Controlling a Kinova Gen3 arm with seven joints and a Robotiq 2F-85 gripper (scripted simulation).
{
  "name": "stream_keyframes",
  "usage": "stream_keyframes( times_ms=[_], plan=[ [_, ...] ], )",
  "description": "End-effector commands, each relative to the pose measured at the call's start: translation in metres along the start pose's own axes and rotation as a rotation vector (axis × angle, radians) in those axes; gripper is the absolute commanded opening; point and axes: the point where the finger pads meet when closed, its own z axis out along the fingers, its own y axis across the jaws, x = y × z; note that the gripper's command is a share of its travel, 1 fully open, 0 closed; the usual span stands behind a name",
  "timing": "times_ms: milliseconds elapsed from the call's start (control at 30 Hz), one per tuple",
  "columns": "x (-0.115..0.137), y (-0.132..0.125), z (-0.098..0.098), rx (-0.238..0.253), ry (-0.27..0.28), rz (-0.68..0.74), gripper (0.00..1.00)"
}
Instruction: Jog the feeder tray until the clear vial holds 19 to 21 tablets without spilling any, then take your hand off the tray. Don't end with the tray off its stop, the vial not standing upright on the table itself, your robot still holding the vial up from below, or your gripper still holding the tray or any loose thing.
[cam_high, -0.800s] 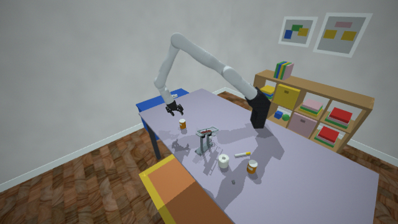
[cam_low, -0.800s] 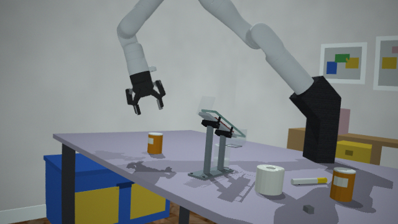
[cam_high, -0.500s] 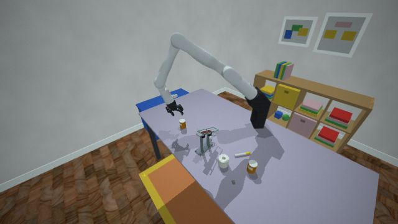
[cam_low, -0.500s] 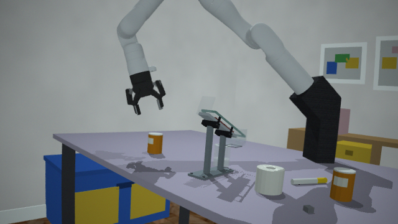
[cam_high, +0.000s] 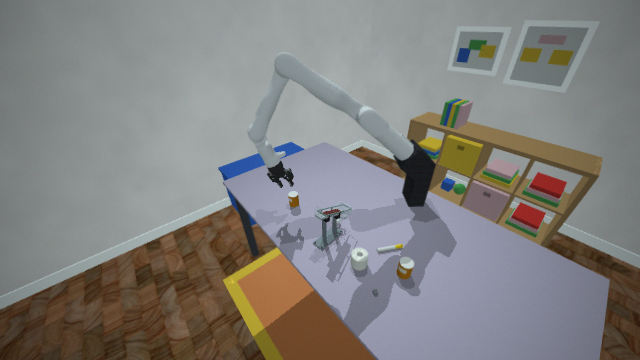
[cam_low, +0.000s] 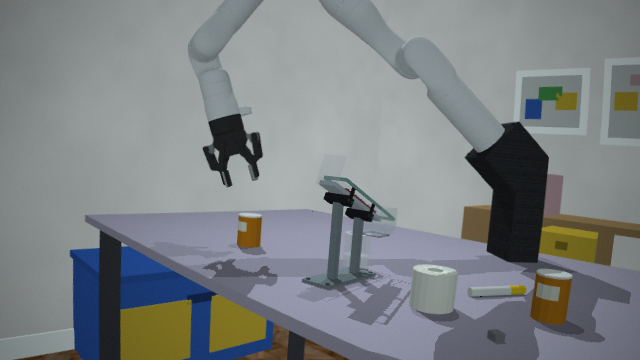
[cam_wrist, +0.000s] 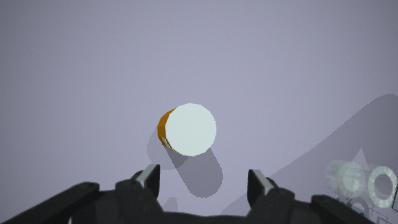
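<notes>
Above the lilac table (cam_high: 480, 300) (cam_low: 165, 230) (cam_wrist: 280, 60), the fingers (cam_high: 286, 183) (cam_low: 241, 181) hang partly open.

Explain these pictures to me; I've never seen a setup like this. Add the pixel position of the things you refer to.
The machine is one jointed robot arm, bolted to nothing I can make out, rising from a black pedestal (cam_high: 417, 182) (cam_low: 517, 200). Its gripper (cam_high: 287, 185) (cam_low: 241, 182) (cam_wrist: 203, 180) has two black fingers with nothing between them; they stand partly apart, above an orange bottle with a white lid (cam_high: 293, 199) (cam_low: 249, 231) (cam_wrist: 190, 129).

The top picture looks down on the whole table, the exterior one looks from the side, and the wrist one looks down past the fingers.

On the table (cam_high: 500, 300) (cam_low: 165, 230) (cam_wrist: 75, 60) are also a stand (cam_high: 325, 231) (cam_low: 334, 242) carrying a sloping clear tray with red tablets, a white roll (cam_high: 359, 261) (cam_low: 433, 292), a marker (cam_high: 389, 248) (cam_low: 492, 291), another orange bottle (cam_high: 405, 270) (cam_low: 551, 305) and a small grey block (cam_high: 375, 292) (cam_low: 496, 336).
</notes>
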Motion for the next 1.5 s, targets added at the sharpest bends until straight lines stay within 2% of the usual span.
stream_keyframes(
  times_ms=[0, 367, 867, 1467],
  plan=[
    [0.0, 0.0, -0.001, 0.0, -0.001, -0.002, 0.0],
    [0.001, 0.007, 0.001, -0.014, -0.01, -0.039, 0.0],
    [0.002, 0.032, 0.009, -0.066, -0.05, -0.179, 0.0],
    [0.005, 0.084, 0.019, -0.137, -0.165, -0.469, 0.0]
  ],
)
